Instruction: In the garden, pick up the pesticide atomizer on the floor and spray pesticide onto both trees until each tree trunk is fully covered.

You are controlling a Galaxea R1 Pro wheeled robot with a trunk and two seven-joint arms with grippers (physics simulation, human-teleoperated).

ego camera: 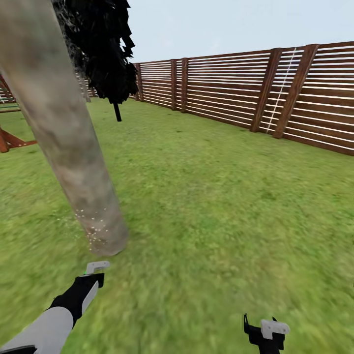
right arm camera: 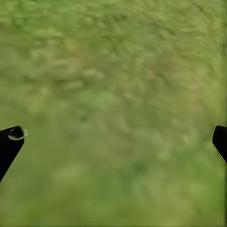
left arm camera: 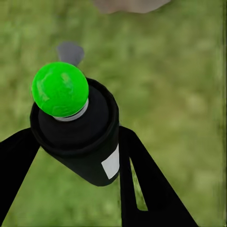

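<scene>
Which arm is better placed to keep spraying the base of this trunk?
Left. The left gripper holds the pesticide atomizer, close to the tree trunk, where whitish specks already show. The right gripper is open over bare grass.

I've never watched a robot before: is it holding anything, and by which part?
The left gripper clasps the pesticide atomizer around its black body, below the green tip. The right gripper is open, holding nothing.
</scene>
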